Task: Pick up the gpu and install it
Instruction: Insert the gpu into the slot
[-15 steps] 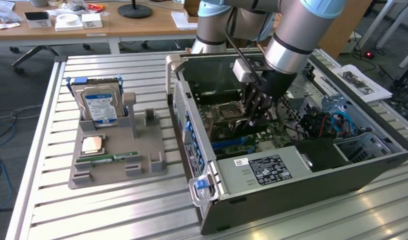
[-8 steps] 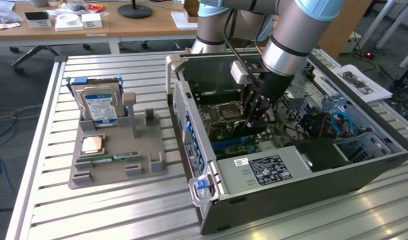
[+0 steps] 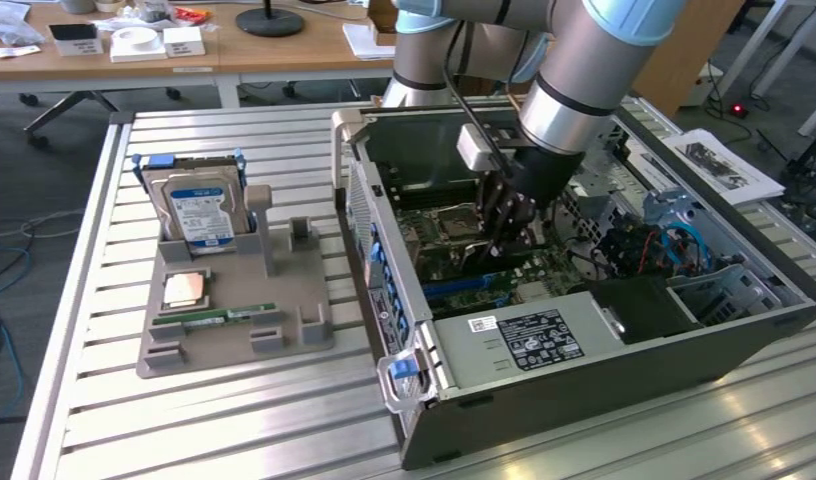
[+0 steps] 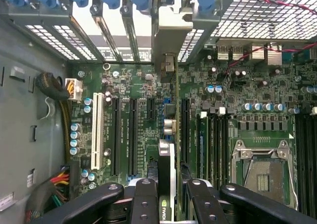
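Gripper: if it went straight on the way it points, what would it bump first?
Probably the motherboard. The gripper points straight at it, and the gpu it holds would touch first. Depth is unclear.

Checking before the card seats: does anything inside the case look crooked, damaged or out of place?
Nothing stands out. The gpu sits edge-on in the gripper, parallel to the expansion slots on the motherboard, its metal bracket at the rear openings. No damage or loose parts show.
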Available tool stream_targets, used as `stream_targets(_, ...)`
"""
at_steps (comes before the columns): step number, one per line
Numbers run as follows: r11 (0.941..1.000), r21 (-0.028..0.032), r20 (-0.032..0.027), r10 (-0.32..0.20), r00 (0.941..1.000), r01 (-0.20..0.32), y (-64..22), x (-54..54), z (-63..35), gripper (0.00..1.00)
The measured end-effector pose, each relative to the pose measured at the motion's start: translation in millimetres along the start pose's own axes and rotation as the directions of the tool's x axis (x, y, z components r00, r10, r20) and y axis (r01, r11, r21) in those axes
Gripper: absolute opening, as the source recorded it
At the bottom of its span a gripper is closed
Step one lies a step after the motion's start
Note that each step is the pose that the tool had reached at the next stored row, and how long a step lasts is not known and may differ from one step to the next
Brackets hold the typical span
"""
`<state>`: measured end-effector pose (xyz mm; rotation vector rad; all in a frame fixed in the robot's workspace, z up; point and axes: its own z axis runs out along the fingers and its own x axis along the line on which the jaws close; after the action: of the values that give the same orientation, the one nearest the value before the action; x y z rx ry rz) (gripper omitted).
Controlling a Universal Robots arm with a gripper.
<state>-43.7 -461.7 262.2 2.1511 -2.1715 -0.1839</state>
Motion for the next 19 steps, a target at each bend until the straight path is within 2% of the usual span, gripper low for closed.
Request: stream_targets(19,1.0000,0.0001,0.0000,0.000,1.0000,0.000,6.4,-1.1,7.5,0.27)
